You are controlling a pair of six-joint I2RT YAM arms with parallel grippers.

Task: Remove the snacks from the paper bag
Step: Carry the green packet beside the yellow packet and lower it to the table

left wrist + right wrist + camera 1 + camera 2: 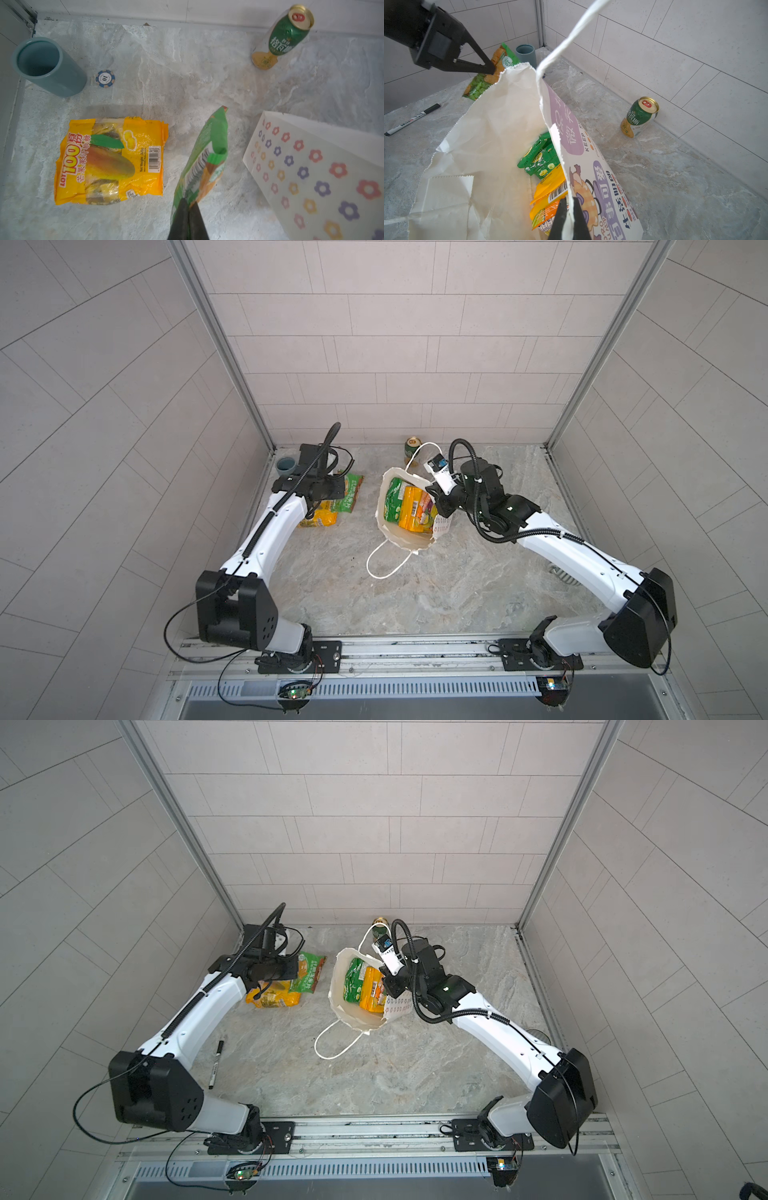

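- Left jaws, closed, pinch a glossy green plastic snack packet (204,153) by its edge above the marbled grey tabletop (187,62), beside a crinkled yellow-orange packet (110,162) lying flat, left of centre in both top views.
- Right jaws, closed, pinch the thin rim of the tall white paper bag (488,135), centre frame, propping it open; green and orange packets (409,506) lie inside.
- Advice: lower the slippery packet flat before letting go.

Yellow snack packet (108,162): glossy crinkled plastic. Paper bag (492,124): matt creased paper. Can (288,35): shiny printed metal. Tabletop (187,72): rough-looking mottled stone finish.
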